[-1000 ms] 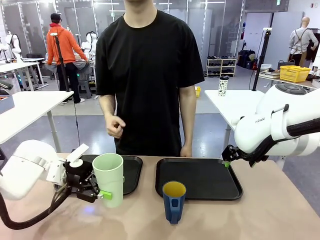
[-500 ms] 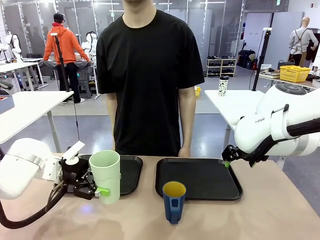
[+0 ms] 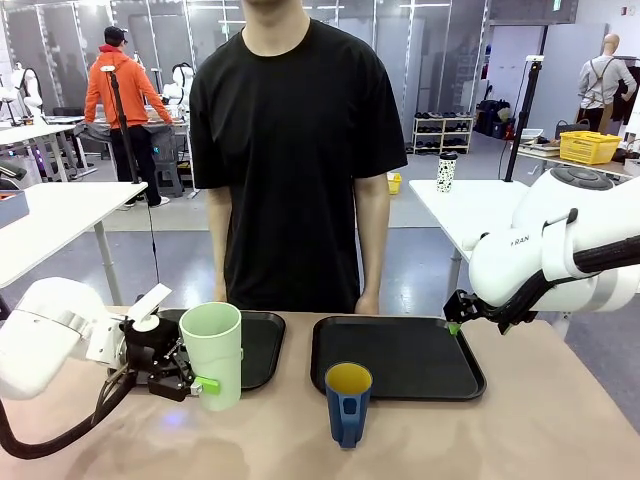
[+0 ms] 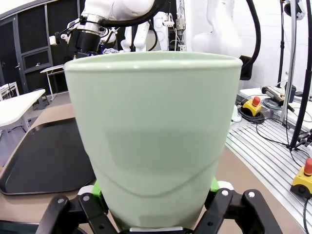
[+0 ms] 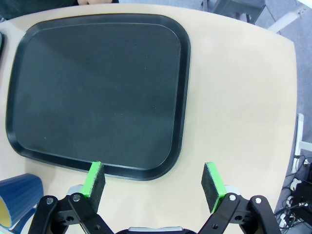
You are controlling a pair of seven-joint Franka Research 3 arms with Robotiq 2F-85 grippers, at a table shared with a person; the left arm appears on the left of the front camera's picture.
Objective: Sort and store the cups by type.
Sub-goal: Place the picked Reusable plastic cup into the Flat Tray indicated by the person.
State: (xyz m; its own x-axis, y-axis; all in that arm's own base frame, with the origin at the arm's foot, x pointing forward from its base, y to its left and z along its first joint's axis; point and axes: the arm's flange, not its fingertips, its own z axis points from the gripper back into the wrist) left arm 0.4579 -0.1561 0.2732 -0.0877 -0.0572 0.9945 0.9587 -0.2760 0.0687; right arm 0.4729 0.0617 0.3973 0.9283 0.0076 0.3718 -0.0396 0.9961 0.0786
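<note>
While the left gripper (image 3: 203, 384) clamps the pale green tumbler (image 3: 212, 345) low down at the left tray's (image 3: 262, 350) near edge in the front view, the tall cup could tip or clip that rim; the blue mug (image 3: 348, 398) stands on the table (image 3: 540, 420) before the right tray (image 3: 400, 352). Left wrist view: green pads (image 4: 97, 187) pinch only the tumbler's (image 4: 153, 131) tapered bottom, so slip is possible. Right wrist view: the right gripper (image 5: 155, 184) gapes wide, empty, over the right tray's (image 5: 97, 83) near rim, and a skewed reach could knock the mug (image 5: 17, 195).

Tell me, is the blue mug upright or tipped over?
Upright: the blue mug stands on the table, base down, its yellow inside facing up.
</note>
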